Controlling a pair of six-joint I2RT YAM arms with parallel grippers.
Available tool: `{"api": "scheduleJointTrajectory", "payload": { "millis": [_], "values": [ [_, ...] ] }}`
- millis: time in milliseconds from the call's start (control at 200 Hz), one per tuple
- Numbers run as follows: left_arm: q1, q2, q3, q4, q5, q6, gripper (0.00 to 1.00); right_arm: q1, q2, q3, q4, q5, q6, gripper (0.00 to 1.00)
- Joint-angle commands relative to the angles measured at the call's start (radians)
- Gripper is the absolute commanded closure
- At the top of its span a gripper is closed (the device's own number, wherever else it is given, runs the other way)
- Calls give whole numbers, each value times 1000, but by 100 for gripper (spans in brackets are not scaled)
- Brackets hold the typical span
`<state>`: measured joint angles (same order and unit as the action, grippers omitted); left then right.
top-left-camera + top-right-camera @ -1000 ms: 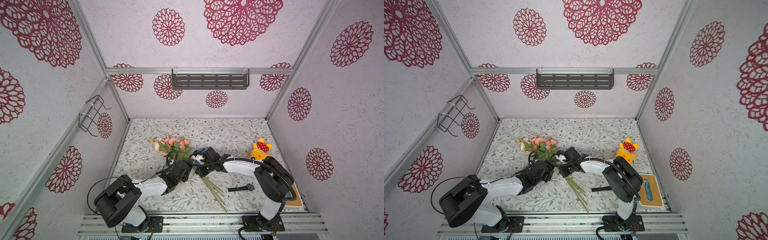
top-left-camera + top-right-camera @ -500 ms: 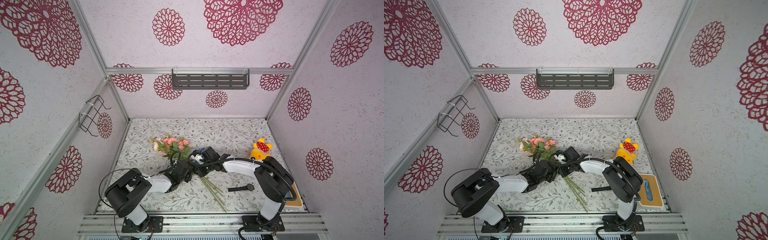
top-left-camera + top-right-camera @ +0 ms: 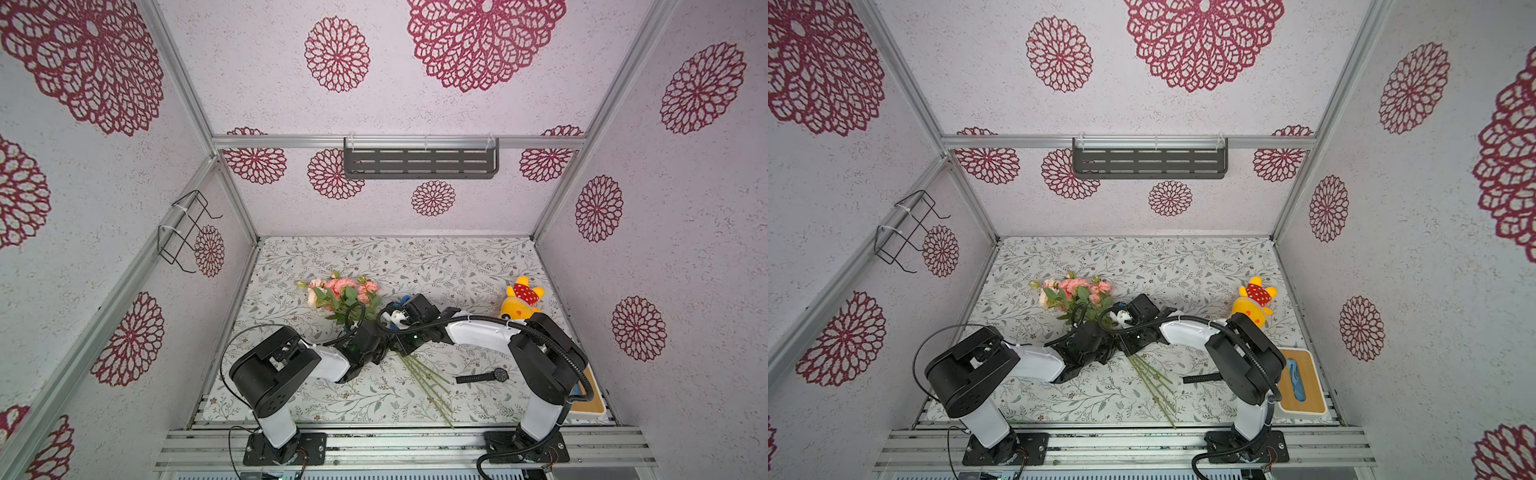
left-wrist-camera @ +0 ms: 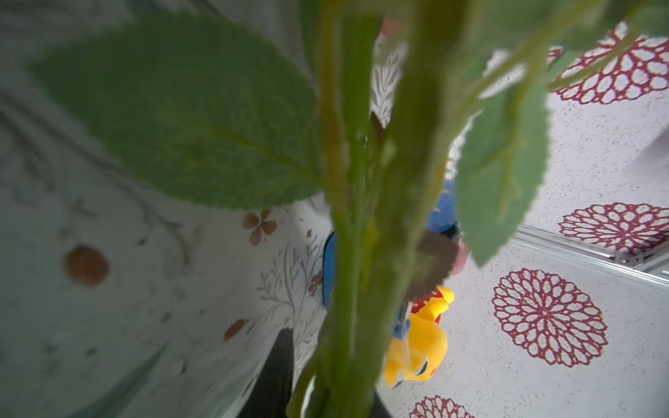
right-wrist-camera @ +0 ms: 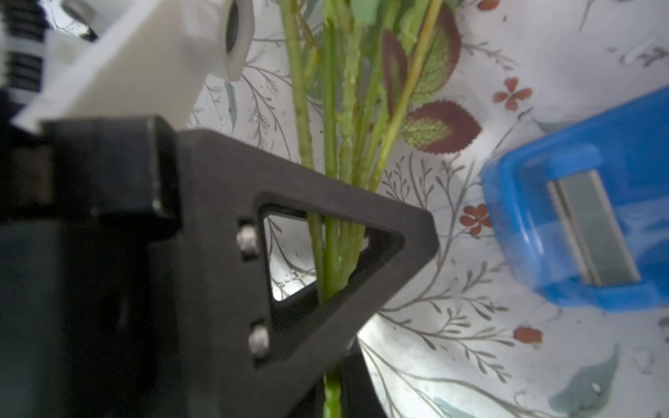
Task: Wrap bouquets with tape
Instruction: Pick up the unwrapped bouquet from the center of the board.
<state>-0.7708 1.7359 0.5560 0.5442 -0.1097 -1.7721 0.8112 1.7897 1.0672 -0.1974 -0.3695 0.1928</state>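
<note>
Bouquet lies clamped in right claw (image 5: pixel 340 318) (blue tape (image 5: pixel 579 231) just beside).

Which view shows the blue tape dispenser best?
The right wrist view: the tape dispenser is close and unblocked, cutter blade visible. The left wrist view shows only blue patches behind the bouquet stems. In a top view it is a blue sliver beyond the right arm.

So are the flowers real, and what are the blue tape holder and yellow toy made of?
The flowers look fake: cloth-like matt leaves, moulded plastic-looking stems. The tape holder seems hard glossy plastic; light glints on it. The yellow toy looks like soft plush.
</note>
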Motion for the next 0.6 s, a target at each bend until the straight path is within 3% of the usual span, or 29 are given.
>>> {"api": "scheduleJointTrajectory", "payload": {
  "millis": [0,175,455,595],
  "values": [
    [-14,-1,19,62,31,-10,87,14,-24,36,50,-55,-16,100],
    [-12,-12,13,51,12,-4,100,11,-28,30,44,-24,-11,99],
    [-1,-56,38,-16,-10,60,100,-44,-134,-82,36,-19,72,61],
    [1,-66,43,-11,-17,75,100,-71,-176,-178,71,-81,123,53]
  ]
}}
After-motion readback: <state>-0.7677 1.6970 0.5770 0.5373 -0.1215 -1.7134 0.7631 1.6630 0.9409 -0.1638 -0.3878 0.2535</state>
